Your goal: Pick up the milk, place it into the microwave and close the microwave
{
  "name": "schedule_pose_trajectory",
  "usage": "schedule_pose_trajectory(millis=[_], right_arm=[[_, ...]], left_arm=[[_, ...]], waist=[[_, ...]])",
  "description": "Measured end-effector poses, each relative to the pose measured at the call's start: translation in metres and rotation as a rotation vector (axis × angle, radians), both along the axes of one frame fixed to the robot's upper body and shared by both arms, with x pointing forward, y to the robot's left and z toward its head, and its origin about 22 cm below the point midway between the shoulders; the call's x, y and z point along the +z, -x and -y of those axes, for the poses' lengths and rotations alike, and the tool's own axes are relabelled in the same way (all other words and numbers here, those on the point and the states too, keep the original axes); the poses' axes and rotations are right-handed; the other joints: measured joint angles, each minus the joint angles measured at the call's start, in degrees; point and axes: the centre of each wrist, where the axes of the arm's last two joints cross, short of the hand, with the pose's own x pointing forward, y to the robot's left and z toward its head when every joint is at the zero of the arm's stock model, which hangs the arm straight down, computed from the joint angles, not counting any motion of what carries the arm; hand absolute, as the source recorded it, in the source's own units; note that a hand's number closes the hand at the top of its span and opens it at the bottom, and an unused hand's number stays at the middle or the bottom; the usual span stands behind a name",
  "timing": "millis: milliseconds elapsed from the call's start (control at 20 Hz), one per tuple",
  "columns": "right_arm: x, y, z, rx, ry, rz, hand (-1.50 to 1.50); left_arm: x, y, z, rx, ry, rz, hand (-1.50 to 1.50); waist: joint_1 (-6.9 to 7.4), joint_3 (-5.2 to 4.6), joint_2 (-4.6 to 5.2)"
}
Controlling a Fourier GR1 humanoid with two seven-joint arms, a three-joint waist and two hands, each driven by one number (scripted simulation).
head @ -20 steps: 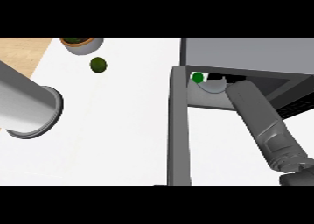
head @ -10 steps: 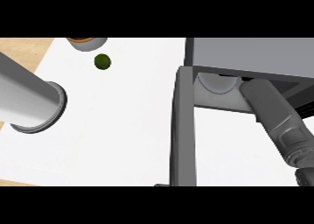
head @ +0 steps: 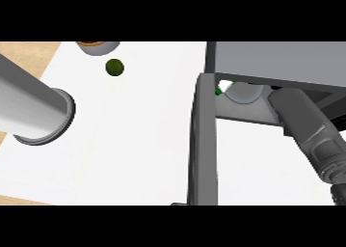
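Note:
The grey microwave [head: 282,62] stands at the upper right, and its open door [head: 202,144] shows edge-on, running down the middle. In the opening I see the microwave's pale round plate and, beside it, a small green spot, which looks like the milk [head: 241,92]. My right forearm [head: 311,130] rises from the lower right into the opening beside the milk. The right hand is hidden under the microwave's top. A thick grey tube stands on the counter at the left.
A small dark green round object [head: 114,66] lies on the white counter [head: 133,144] at the upper left. A bowl [head: 97,46] is cut off by the top edge. Wood shows along the left edge [head: 12,53].
The whole scene has slid slightly up and to the right. The right forearm's upper end has swung right inside the opening. Less of the milk's green spot shows now.

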Motion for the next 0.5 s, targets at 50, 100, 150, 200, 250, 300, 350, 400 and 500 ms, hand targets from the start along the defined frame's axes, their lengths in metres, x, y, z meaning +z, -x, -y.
schedule_pose_trajectory(millis=[50,100,150,200,250,300,350,400,500], right_arm=[[0.000,0.000,-0.002,0.020,0.000,-0.002,-1.50],[0.004,-0.002,-0.003,0.040,-0.002,-0.001,-1.50],[0.003,-0.002,-0.005,0.057,-0.009,0.000,-1.50],[0.004,-0.003,-0.009,0.078,-0.015,-0.002,-1.50],[0.004,-0.003,-0.011,0.098,-0.025,-0.005,-1.50],[0.005,-0.003,-0.011,0.113,-0.033,-0.010,-1.50],[0.005,-0.004,-0.013,0.131,-0.046,-0.015,-1.50],[0.006,-0.004,-0.015,0.148,-0.062,-0.016,-1.50],[0.005,-0.005,-0.020,0.183,-0.108,-0.025,-1.50]], left_arm=[[0.000,-0.001,0.000,-0.009,-0.004,-0.003,-1.50],[-0.001,-0.003,0.001,-0.019,-0.008,-0.007,-1.50],[-0.001,-0.004,0.002,-0.028,-0.011,-0.009,-1.50],[-0.001,-0.006,0.003,-0.042,-0.016,-0.010,-1.50],[-0.002,-0.008,0.003,-0.052,-0.018,-0.013,-1.50],[-0.003,-0.009,0.004,-0.061,-0.019,-0.012,-1.50],[-0.002,-0.011,0.006,-0.073,-0.023,-0.010,-1.50],[-0.004,-0.013,0.009,-0.087,-0.021,-0.013,-1.50],[-0.008,-0.015,0.010,-0.110,-0.020,-0.017,-1.50]], waist=[[-0.02,0.01,-0.01],[-0.08,0.03,-0.02],[-0.14,0.06,0.01],[-0.16,0.10,-0.01],[-0.22,0.16,0.02],[-0.21,0.18,0.01],[-0.32,0.20,0.03],[-0.45,0.25,0.07],[-0.67,0.23,-0.11]])
